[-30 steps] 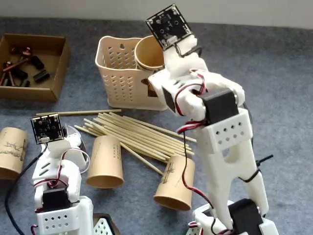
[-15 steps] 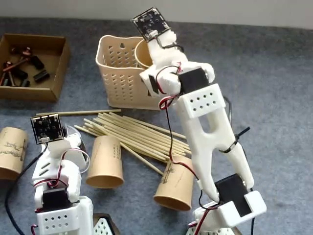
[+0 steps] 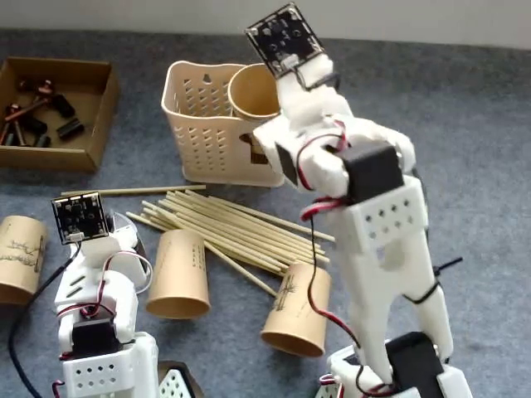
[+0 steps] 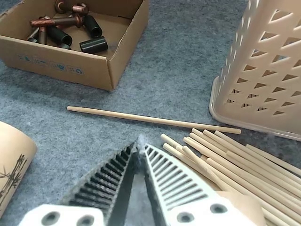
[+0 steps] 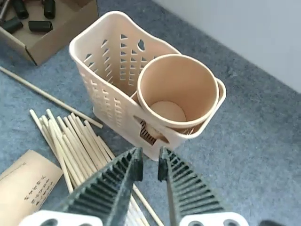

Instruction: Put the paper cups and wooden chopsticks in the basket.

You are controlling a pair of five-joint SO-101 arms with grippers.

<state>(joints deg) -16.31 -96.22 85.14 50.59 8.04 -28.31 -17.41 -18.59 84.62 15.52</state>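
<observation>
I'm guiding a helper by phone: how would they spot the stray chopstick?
Find the cream basket on the grey carpet; a pile of chopsticks lies before it. The stray chopstick lies along the pile's basket side, alone, angled differently from the rest.

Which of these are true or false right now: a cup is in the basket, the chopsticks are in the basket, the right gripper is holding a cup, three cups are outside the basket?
1. A paper cup stands upright in the basket. True.
2. The chopsticks are in the basket. False: they lie on the carpet beside it.
3. The right gripper holds a cup. False: it is empty, with a narrow gap between its fingers.
4. Three loose cups are outside the basket. True: all three are on the carpet.
</observation>
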